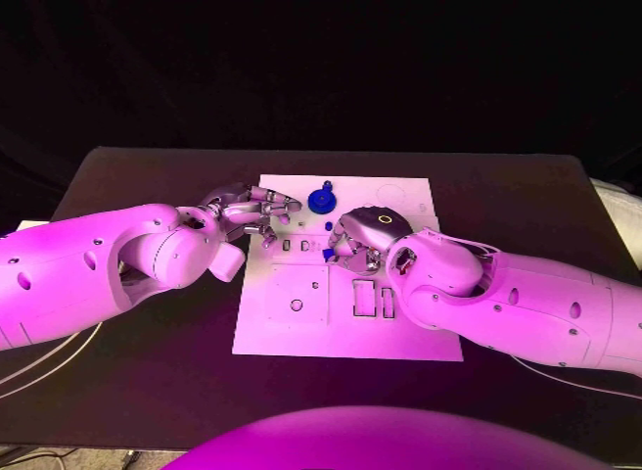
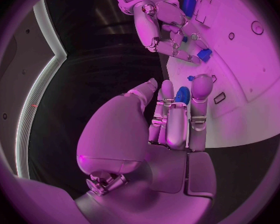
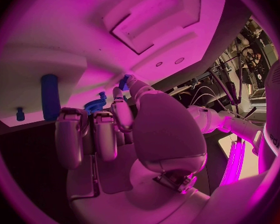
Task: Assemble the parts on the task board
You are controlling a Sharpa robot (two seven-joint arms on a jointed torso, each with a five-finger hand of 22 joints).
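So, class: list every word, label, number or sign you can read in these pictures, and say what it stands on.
None can be read.
The task board carries printed outlines, and faint marks near its far edge are too small to read.
The left hand, right hand, blue parts and black table show no readable lettering.

Left hand [image 1: 245, 213] fingers apart; right hand [image 1: 361, 235] fingers curled.

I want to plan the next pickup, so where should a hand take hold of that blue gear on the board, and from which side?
Probably by its toothed rim, from above. The blue gear seems to lie flat on the task board, so only its edge offers opposing faces. The left hand sits beside it and looks better placed than the right hand.
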